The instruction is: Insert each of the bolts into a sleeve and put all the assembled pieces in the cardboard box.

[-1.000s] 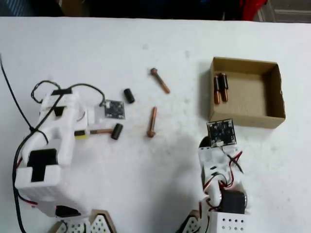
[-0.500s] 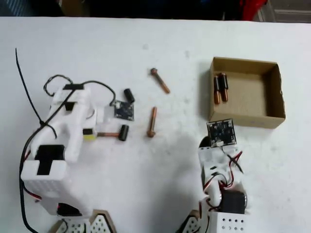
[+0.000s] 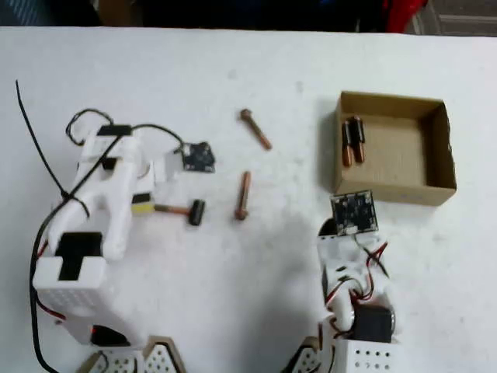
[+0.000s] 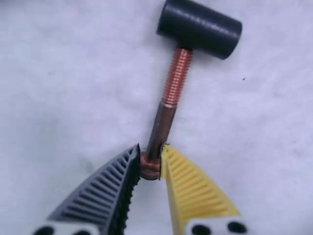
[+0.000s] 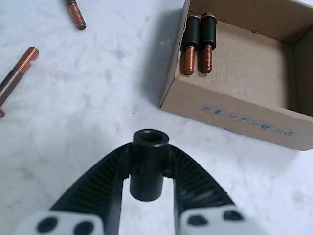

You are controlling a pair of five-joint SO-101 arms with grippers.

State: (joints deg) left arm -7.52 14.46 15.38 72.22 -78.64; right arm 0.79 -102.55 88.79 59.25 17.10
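Note:
My left gripper (image 4: 150,154) is shut on the head of a copper bolt (image 4: 168,105). The bolt's threaded tip meets the side of a black sleeve (image 4: 199,28) that lies crosswise on the table. In the high view this bolt (image 3: 171,209) and sleeve (image 3: 196,211) lie just right of the left gripper (image 3: 144,207). My right gripper (image 5: 149,156) is shut on another black sleeve (image 5: 149,142), held upright near the cardboard box (image 5: 234,105). Two assembled pieces (image 5: 195,41) lie inside the box (image 3: 392,190).
Two loose copper bolts (image 3: 255,128) (image 3: 243,194) lie mid-table between the arms; the right wrist view shows them as bolts (image 5: 77,14) (image 5: 14,78). The right arm (image 3: 353,264) stands just in front of the box. A black cable (image 3: 39,148) trails off the left arm.
The left arm has moved right with the bolt, nudging the sleeve at its tip a little rightward. Its wrist board now covers the loose sleeve behind. The right arm has kept still.

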